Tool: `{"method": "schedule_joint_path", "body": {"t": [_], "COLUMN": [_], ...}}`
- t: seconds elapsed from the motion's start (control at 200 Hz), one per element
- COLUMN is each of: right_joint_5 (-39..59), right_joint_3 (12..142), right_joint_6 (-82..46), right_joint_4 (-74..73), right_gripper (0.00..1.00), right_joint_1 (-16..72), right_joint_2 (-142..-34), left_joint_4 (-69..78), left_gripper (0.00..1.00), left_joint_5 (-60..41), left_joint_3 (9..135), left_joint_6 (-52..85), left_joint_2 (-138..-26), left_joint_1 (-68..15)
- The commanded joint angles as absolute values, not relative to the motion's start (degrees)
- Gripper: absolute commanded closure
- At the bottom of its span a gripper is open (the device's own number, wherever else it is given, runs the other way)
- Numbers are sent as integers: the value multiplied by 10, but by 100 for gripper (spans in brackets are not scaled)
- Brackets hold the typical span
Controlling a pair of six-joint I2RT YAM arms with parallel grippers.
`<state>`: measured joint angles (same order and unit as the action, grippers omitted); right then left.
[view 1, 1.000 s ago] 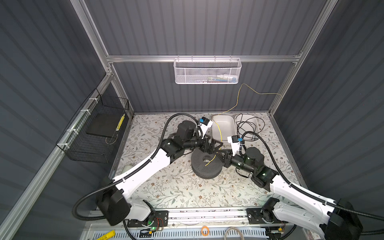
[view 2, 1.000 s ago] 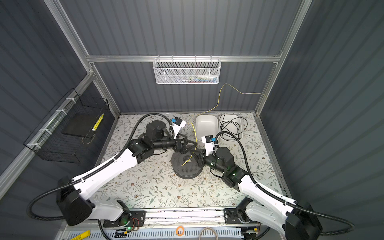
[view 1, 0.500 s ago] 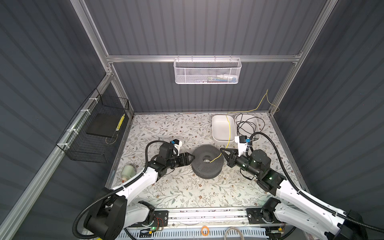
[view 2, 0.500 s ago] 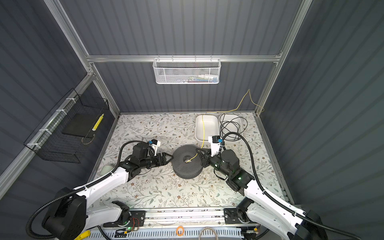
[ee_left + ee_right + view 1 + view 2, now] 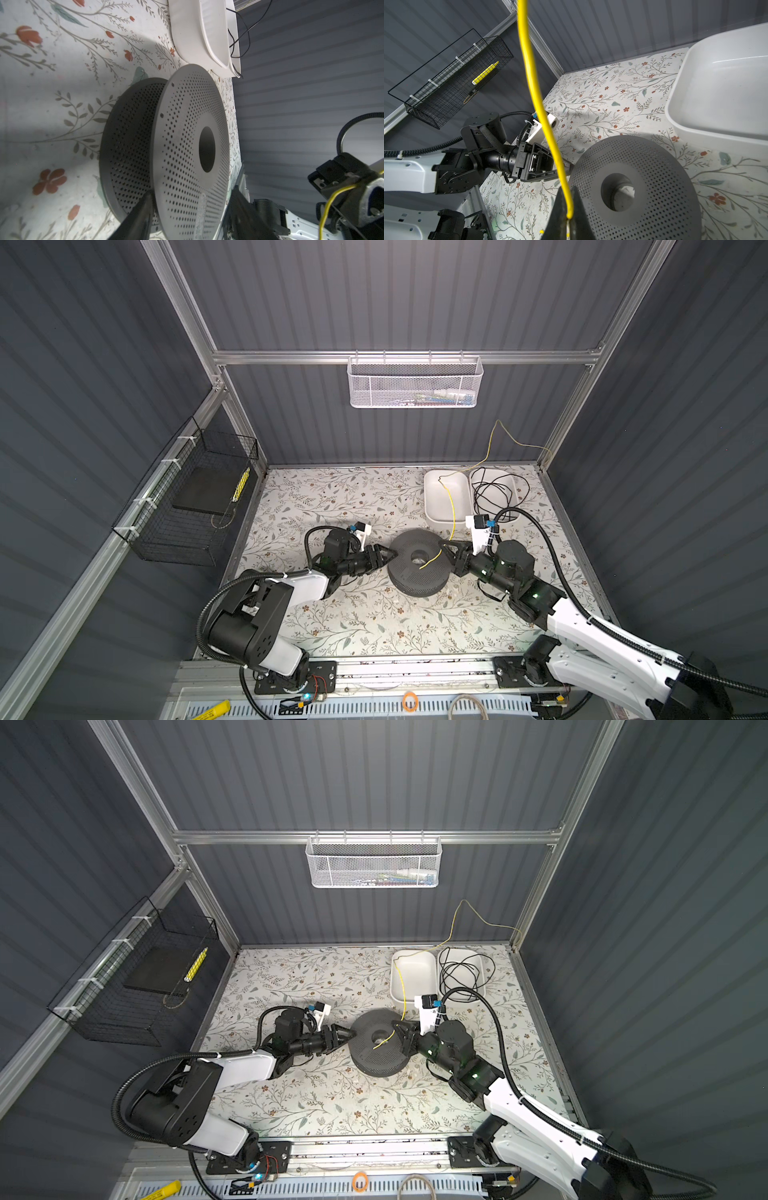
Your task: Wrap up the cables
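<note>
A dark perforated spool (image 5: 415, 568) (image 5: 378, 1048) lies flat in the middle of the mat. The yellow cable (image 5: 452, 510) (image 5: 403, 990) (image 5: 537, 99) runs from the back wall across a white tray down to my right gripper (image 5: 444, 547) (image 5: 397, 1029) (image 5: 569, 216), which is shut on it at the spool's right rim. A short free end (image 5: 428, 562) lies over the spool's hub hole. My left gripper (image 5: 388, 556) (image 5: 351, 1033) (image 5: 192, 193) is at the spool's left rim, jaws apart, one finger (image 5: 143, 207) under the top flange (image 5: 187, 135) and one over it.
Two white trays (image 5: 434, 514) (image 5: 513, 489) stand at the back right; the right one holds a thin black cord (image 5: 494, 493). A black wire basket (image 5: 195, 506) hangs on the left wall, a white mesh basket (image 5: 415, 385) on the back wall. An orange ring (image 5: 410, 701) lies on the front rail.
My left arm drew back from behind the spool, then came in at its left rim with the jaws narrowing. The right gripper stayed shut on the cable; the slack at the back wall shifted.
</note>
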<state>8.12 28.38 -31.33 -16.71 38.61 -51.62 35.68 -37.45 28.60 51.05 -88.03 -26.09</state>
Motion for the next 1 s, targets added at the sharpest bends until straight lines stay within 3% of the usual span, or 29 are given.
{"method": "schedule_joint_path", "body": {"t": [0.0,0.58,0.725,0.845,0.995], "right_joint_5": [76,76,79,84,84], "right_joint_3": [291,304,312,326,339], "right_joint_6": [-313,-308,-312,-311,-309], "right_joint_4": [-184,-165,-160,-151,-146], "right_gripper": [100,100,100,100,100], "right_joint_1": [383,381,379,379,373], "right_joint_2": [-516,-516,-512,-506,-494], "left_joint_4": [437,603,596,507,218], "left_gripper": [45,55,92,99,100], "left_joint_5": [-393,-420,-415,-403,-334], "left_joint_3": [274,269,274,285,344], "left_joint_6": [535,586,582,544,400], "left_joint_2": [-900,-1011,-1005,-947,-809], "left_joint_1": [-259,-260,-259,-259,-260]}}
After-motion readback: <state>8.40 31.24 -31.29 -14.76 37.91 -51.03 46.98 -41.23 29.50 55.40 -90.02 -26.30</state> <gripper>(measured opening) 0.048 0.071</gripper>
